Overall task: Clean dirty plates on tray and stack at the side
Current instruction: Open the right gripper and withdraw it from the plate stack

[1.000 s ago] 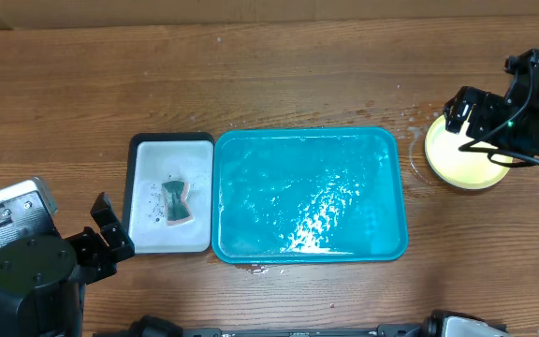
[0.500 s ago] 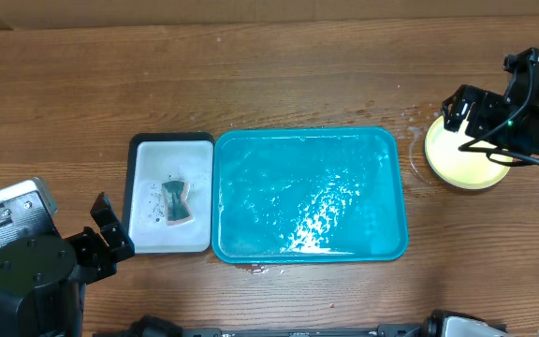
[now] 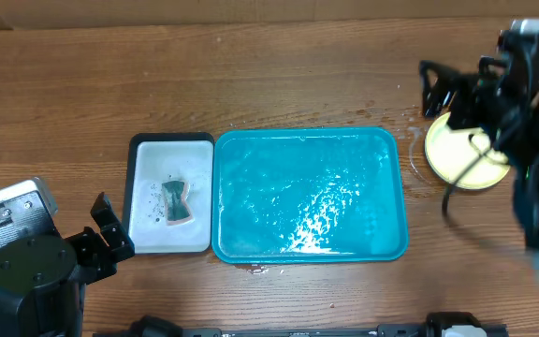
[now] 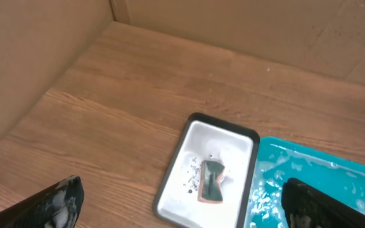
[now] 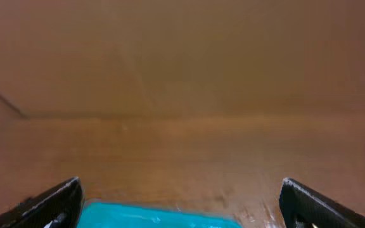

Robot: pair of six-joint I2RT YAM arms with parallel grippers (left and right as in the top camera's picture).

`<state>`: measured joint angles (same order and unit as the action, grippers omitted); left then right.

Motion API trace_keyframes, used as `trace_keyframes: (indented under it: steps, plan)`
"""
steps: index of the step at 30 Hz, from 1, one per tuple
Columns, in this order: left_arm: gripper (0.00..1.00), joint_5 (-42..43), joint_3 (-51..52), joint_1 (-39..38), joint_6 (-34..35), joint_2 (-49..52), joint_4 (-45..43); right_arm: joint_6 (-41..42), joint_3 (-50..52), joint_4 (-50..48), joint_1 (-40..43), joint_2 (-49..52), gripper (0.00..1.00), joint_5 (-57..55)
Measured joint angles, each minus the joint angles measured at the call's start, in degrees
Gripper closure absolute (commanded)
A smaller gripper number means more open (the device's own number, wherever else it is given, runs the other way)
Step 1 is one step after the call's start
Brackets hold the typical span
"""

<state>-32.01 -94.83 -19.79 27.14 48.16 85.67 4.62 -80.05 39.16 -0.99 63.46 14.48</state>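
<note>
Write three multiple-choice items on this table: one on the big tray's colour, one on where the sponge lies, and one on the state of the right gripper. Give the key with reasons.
1. What colour is the large rectangular plastic tray with the raised rim?
A. red
B. white
C. teal-blue

2. Where does the small teal-and-tan sponge lie?
A. in the small black-rimmed white tray
B. in the large rectangular plastic tray
C. inside a cup

3. What is the state of the right gripper?
A. shut on a plate
B. open, holding nothing
C. shut on the sponge

Key:
1 C, since the overhead view shows its wet floor and rim in teal-blue.
2 A, since the sponge sits on that tray's white floor, left of the large tray.
3 B, since the right wrist view shows its two fingers far apart with nothing held between them.
</note>
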Motion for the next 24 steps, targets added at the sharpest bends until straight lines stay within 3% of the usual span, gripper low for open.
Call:
trace_keyframes:
  steps: [10,18,24]
  plan:
    - [0.0,-0.11,0.04,0.0,0.0,0.0,0.04,-0.13,32.74,-16.33,-3.56,-26.38,0.0,1.16]
    - [0.0,-0.2,0.07,0.0,0.0,0.0,0.07,-0.13,46.34,-20.63,-3.74,-47.47,0.0,2.14]
    - [0.0,-0.2,0.07,0.0,0.0,0.0,0.07,-0.15,53.64,-22.75,-3.93,-56.37,0.0,2.75]
